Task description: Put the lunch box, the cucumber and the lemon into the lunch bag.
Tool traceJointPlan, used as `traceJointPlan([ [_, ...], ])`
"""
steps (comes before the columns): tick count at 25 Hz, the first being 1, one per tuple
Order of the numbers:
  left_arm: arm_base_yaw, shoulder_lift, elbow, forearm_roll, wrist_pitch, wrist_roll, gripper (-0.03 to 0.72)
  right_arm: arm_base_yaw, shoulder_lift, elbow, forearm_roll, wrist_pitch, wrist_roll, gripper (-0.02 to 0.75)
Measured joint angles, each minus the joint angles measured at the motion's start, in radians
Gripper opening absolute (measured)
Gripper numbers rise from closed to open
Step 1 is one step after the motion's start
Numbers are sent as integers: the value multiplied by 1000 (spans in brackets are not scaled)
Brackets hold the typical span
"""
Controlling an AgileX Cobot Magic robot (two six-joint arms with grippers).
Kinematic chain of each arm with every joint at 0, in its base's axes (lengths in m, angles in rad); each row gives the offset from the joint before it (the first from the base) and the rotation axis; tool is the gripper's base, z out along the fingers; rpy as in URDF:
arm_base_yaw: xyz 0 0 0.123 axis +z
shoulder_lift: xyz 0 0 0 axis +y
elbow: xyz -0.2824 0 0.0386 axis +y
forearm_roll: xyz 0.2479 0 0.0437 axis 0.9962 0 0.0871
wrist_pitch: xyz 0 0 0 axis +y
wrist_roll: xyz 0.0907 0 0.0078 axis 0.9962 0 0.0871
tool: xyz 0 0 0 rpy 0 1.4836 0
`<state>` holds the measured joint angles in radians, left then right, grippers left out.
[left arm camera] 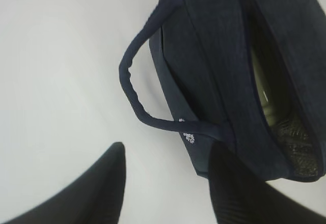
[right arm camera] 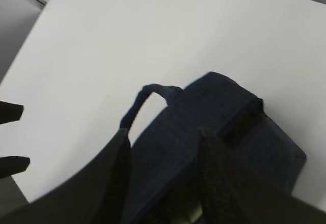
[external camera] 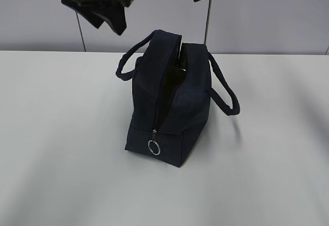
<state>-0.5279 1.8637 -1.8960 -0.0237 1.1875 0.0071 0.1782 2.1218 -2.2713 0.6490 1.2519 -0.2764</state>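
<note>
Both pincers, left pincer [left arm camera: 165, 183] and right pincer [right arm camera: 163, 175], released, empty, above the unzipped lunch bag [external camera: 193, 102].

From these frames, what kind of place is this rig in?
Probably a lab or test bench, not a kitchen: a bare white table, a plain grey wall behind it, and only the navy lunch bag standing unzipped under two robot arms.

The lunch bag [external camera: 172, 102] stands alone mid-table [external camera: 61, 159]; bare surface lies all round it; its top slit gapes narrowly; loop handles [external camera: 226, 90] jut out either side.
</note>
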Motion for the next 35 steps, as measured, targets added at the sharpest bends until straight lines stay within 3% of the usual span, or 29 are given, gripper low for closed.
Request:
traceJointPlan([
  [7, 0, -104, 0, 5, -28, 0, 363, 0, 0, -17, 192, 0, 2, 326],
  [12, 0, -148, 0, 6, -28, 0, 363, 0, -27, -17, 246, 0, -40, 326],
  [21, 0, -181, 0, 10, -141, 0, 363, 0, -286, -17, -41, -24, -96, 326],
  [35, 0, -316, 0, 24, -261, 0, 363, 0, -569, -18, -107, -75, -131, 263],
])
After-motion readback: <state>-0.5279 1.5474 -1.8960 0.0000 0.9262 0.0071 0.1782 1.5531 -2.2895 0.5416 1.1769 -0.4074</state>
